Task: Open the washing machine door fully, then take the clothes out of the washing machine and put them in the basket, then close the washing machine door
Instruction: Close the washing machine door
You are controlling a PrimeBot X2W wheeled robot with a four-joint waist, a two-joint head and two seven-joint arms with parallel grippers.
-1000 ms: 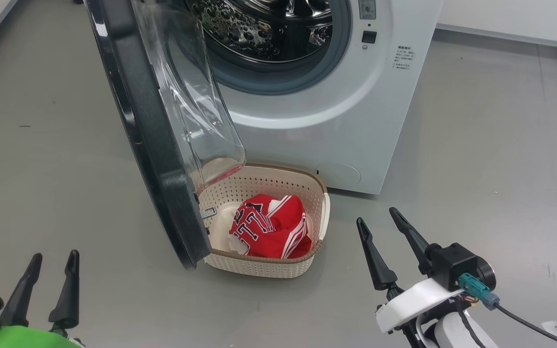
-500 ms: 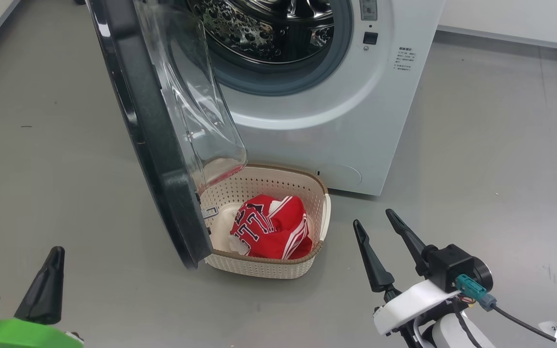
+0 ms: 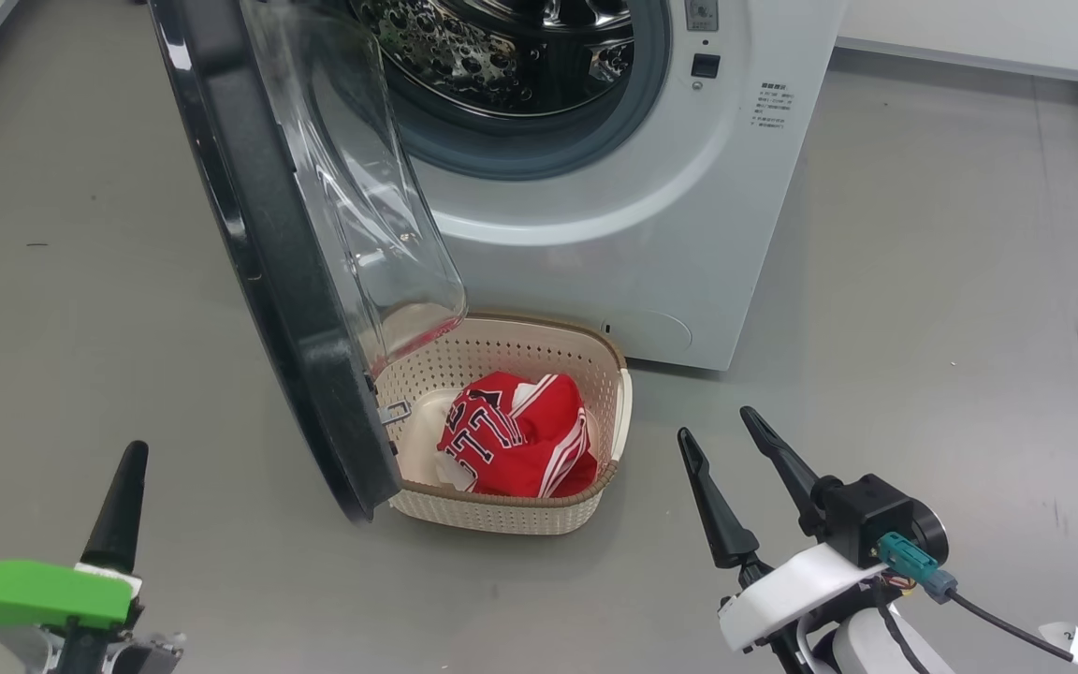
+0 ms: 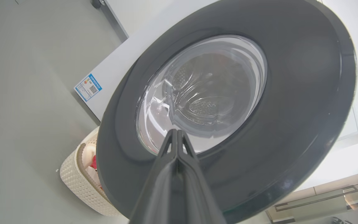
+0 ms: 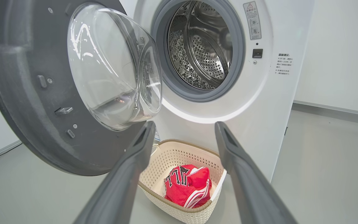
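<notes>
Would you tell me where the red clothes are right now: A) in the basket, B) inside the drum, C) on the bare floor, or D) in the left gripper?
A: the clothes lie bunched inside the basket in front of the washing machine.

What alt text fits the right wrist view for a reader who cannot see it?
An open washing machine door stands left of the washing machine, whose steel drum shows no laundry. On the floor below, red clothes lie in the cream basket, framed by the right gripper with its jaws open.
</notes>
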